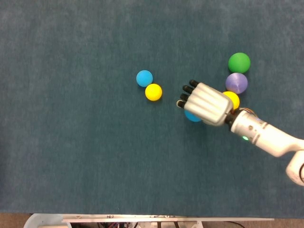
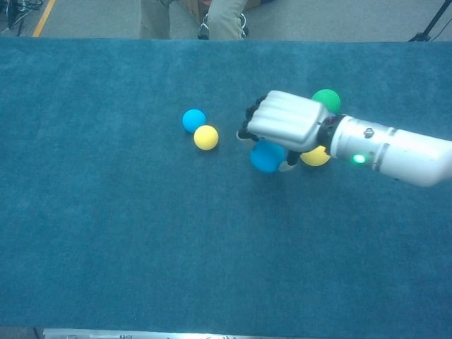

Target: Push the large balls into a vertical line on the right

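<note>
I see a bench [image 1: 71, 142] under dark teal carpet-like cloth. On it lie a small blue ball [image 1: 144, 78] touching a small yellow ball [image 1: 153, 92], and, at right, a large green ball [image 1: 239, 62], large purple ball [image 1: 236, 82], large yellow ball [image 1: 233, 98] and large blue ball [image 2: 267, 157].

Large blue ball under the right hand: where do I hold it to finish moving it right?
Keep the right hand cupped over the large blue ball, fingers against its left side. It is held between fingers and thumb, so the hand likely carries it toward the large yellow ball.
</note>
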Controlling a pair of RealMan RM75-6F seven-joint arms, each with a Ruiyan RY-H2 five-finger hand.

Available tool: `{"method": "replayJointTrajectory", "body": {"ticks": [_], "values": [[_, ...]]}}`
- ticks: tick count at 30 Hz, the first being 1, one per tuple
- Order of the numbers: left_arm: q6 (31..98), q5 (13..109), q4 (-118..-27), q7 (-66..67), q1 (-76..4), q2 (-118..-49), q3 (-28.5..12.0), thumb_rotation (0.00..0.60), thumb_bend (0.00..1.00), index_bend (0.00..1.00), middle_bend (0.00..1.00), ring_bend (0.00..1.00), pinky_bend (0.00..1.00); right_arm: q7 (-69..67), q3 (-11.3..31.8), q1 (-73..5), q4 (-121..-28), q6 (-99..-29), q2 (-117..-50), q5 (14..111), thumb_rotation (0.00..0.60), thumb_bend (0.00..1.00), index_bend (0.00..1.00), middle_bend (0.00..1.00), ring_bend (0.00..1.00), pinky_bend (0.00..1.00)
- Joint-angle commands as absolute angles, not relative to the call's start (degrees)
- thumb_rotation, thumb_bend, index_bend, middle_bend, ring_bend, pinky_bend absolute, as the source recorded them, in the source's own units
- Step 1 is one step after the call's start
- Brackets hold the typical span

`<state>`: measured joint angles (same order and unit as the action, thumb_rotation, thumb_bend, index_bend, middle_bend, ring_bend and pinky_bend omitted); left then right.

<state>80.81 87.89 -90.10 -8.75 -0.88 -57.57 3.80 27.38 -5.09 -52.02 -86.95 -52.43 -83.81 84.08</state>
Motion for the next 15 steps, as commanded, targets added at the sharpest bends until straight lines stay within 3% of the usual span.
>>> {"method": "replayJointTrajectory", "body": {"ticks": [1, 15], "values": [[80.6, 87.9, -90.3, -8.6, -1.0, -57.6, 3.8, 0.600, 0.40, 0.32, 0.17, 0.24, 0.27, 26.0, -6.1, -50.9, -87.3, -53.0, -82.7, 85.6, 0.600, 0.02, 0.46, 0.49, 0.30, 0.32], [79.7, 87.8, -90.6, -8.0, -1.7, -57.8, 3.9, 0.600, 0.40, 0.32, 0.17, 0.24, 0.27, 23.3, -8.6, -47.4, -87.2, -53.2, -79.4, 90.3, 0.600, 0.02, 0.46, 0.49, 0.30, 0.32]]}}
